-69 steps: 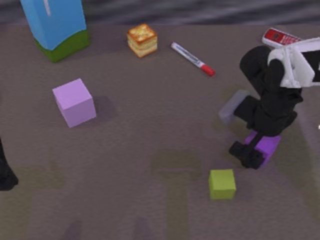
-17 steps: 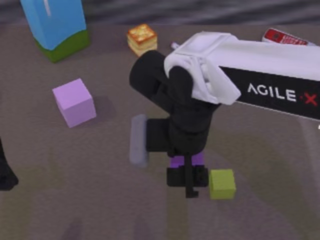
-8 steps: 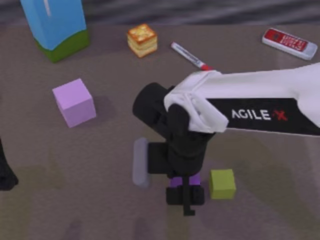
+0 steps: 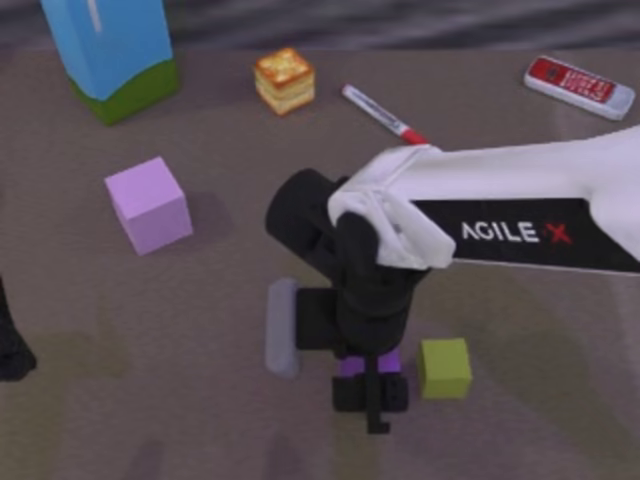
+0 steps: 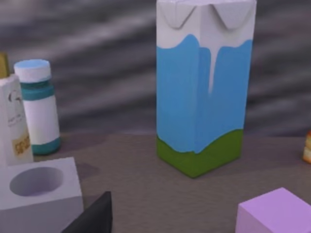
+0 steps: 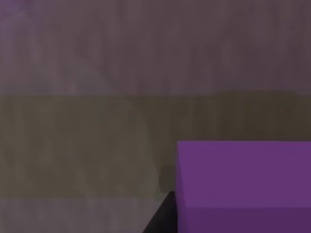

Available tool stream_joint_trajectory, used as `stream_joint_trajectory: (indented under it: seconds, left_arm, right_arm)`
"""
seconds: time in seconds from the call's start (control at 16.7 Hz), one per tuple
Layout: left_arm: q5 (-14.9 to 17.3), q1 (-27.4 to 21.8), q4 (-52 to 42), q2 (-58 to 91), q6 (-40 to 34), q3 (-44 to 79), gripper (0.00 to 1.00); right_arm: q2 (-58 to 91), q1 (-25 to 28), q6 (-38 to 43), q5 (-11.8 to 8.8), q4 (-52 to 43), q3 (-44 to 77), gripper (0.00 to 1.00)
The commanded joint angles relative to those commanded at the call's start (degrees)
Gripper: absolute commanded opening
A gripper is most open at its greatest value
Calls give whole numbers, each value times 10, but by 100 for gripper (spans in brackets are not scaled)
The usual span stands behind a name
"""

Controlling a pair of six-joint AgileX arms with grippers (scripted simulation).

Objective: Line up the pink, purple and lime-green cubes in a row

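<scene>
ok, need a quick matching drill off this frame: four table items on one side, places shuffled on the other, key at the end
Items
1. pink cube
2. purple cube
3. lime-green cube
4. red-capped marker

Places
A. far side of the table, between the orange-yellow patterned block and the red and white device
B. under the right gripper, mostly hidden
C. alone on the table's left half, near the milk carton
D. near edge, just right of the right gripper

Pairs: 1-C, 2-B, 3-D, 4-A
</scene>
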Motion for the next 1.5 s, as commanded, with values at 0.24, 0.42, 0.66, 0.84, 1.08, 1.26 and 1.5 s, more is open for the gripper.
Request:
stream_joint_trajectory:
  seconds: [0.24, 0.42, 0.66, 0.84, 1.08, 1.26, 1.5]
  left_arm:
    - [0, 0, 0, 0, 0, 0, 100]
    - [0, 0, 0, 0, 0, 0, 100]
    - [0, 0, 0, 0, 0, 0, 100]
    - [0, 0, 0, 0, 0, 0, 100]
    - [0, 0, 0, 0, 0, 0, 100]
    - [0, 0, 0, 0, 0, 0, 100]
    - [0, 0, 0, 0, 0, 0, 100]
  right_arm:
    - [0, 0, 0, 0, 0, 0, 60]
    - [0, 0, 0, 0, 0, 0, 83]
    - [0, 0, 0, 0, 0, 0, 100]
    - [0, 0, 0, 0, 0, 0, 100]
    - [0, -1, 0, 0, 0, 0, 100]
    - [-8, 1, -2, 0, -24, 18, 100]
    - [-38, 3, -3, 0, -111, 68, 100]
